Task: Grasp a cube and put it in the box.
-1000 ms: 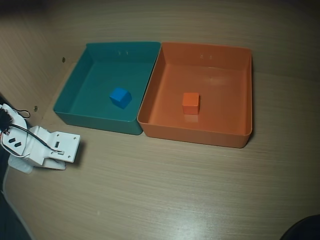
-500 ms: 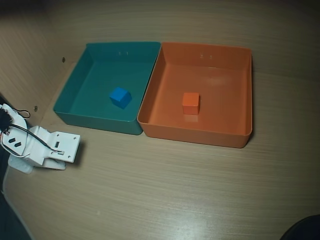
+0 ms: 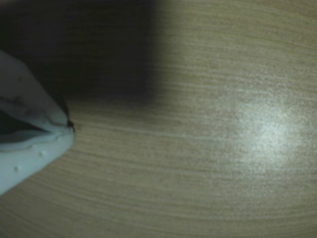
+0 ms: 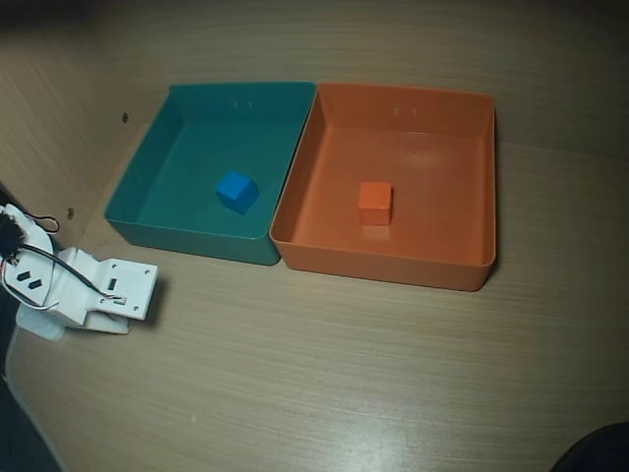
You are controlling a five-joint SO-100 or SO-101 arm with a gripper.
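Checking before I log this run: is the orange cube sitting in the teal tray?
No, in the overhead view the orange cube rests inside the orange tray; the teal tray holds the blue cube.

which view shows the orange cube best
The overhead view. There the orange cube sits in full sight on the floor of the orange tray, clear of its walls. The wrist view shows nothing of it, only bare wooden table and a blurred white part of the gripper at the left edge.
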